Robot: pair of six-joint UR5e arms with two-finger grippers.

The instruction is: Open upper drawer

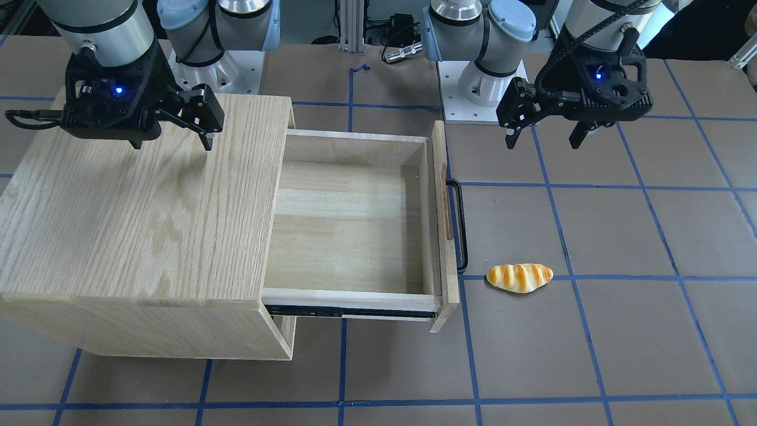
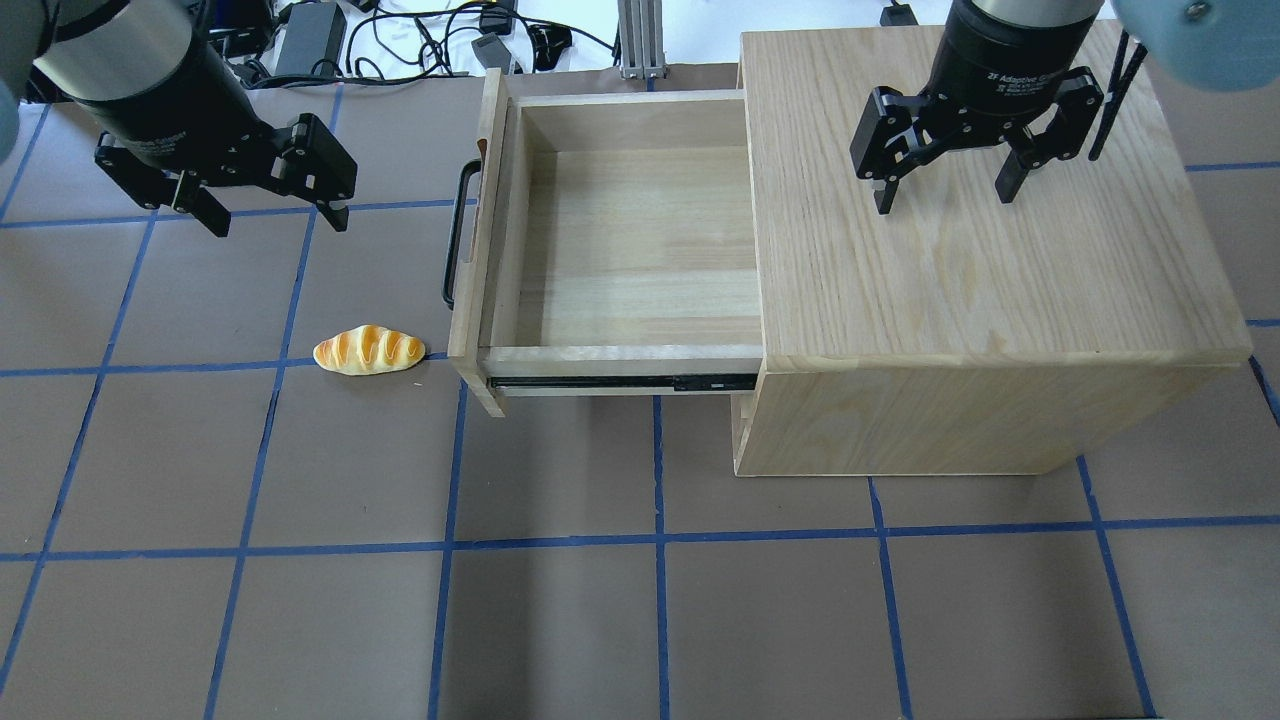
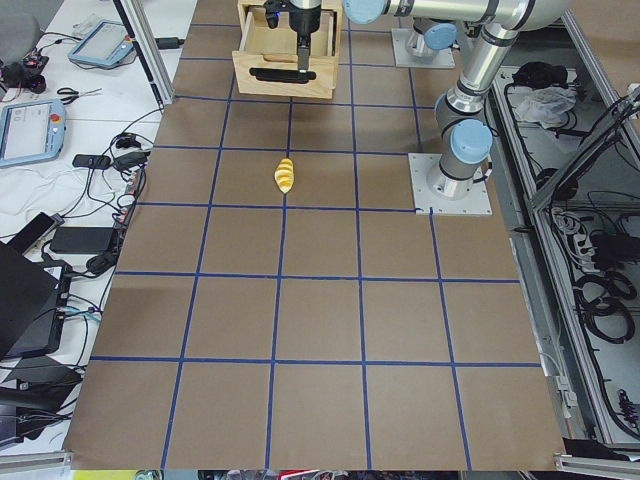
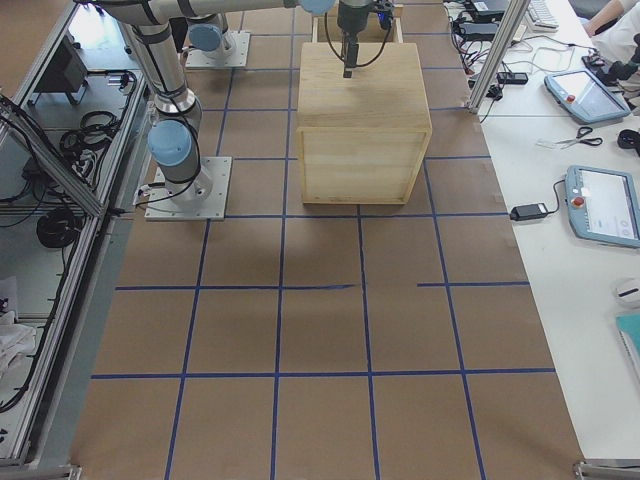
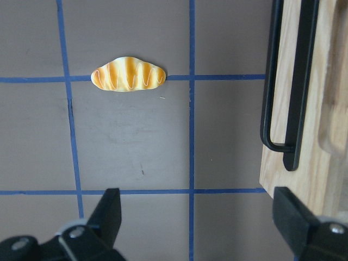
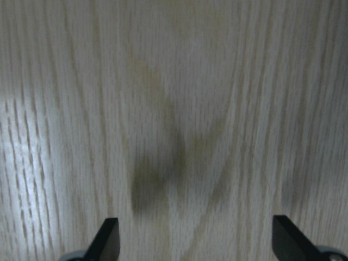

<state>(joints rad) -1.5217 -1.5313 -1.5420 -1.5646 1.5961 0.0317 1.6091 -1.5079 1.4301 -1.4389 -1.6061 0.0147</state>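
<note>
The upper drawer (image 2: pixel 640 250) is a shallow pale-wood box, pulled far out of the oak cabinet (image 2: pixel 980 250), and it is empty inside. Its front panel carries a long black bar handle (image 2: pixel 455 240), which also shows in the front view (image 1: pixel 461 225) and the left wrist view (image 5: pixel 288 92). My left gripper (image 2: pixel 272 218) is open and empty, hovering above the table left of the handle and apart from it. My right gripper (image 2: pixel 945 195) is open and empty above the cabinet top.
A toy bread roll (image 2: pixel 368 351) lies on the brown table near the drawer front's corner, seen also in the left wrist view (image 5: pixel 128 74). Blue tape lines grid the table. Cables and a metal post stand behind the drawer at the far edge.
</note>
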